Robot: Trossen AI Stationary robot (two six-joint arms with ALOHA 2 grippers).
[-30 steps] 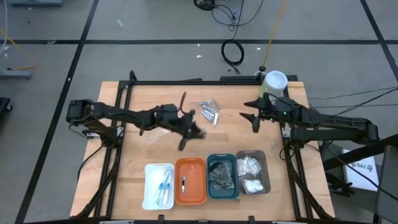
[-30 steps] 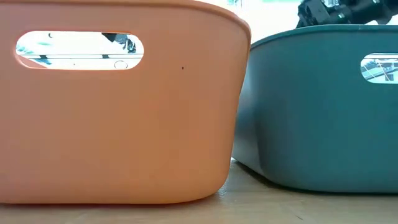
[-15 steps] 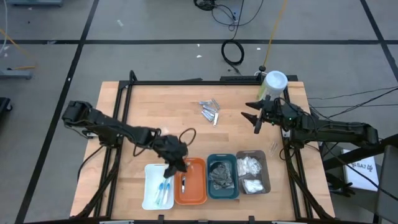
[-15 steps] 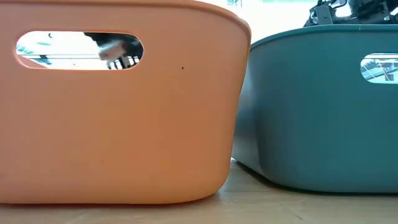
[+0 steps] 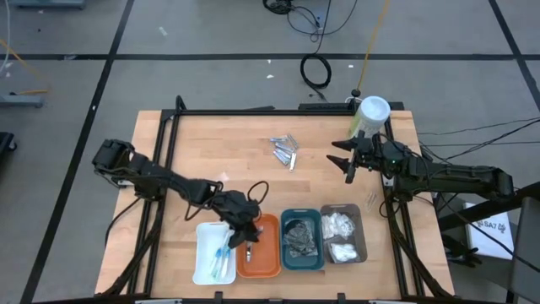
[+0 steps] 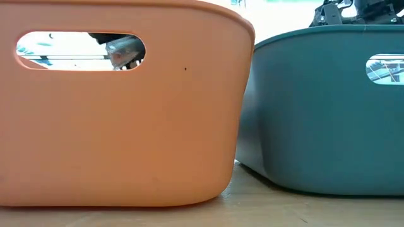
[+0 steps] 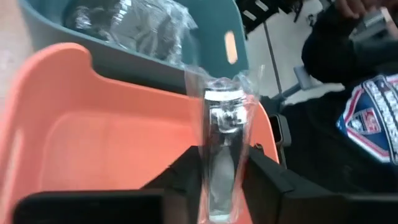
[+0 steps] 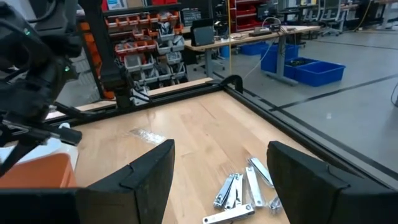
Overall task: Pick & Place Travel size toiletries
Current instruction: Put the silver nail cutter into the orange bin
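The left gripper [image 7: 219,180] pinches 1 wrapped nail clipper [image 7: 222,134] over the orange tray [image 5: 268,263]. It could slip out early and land on the tray's rim at 9 o'clock. The right gripper [image 5: 346,162] waits partly open and empty near the table's 2 o'clock.

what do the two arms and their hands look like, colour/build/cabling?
Both arms are dark, nearly black, slender jointed links. The left hand has two matte black, blocky flat-faced fingers. The right hand has the same wide black wedge-shaped fingers. A thin dark cable loops above the left wrist in the high view, and the right arm's wrist shows small lit spots. No markings visible.
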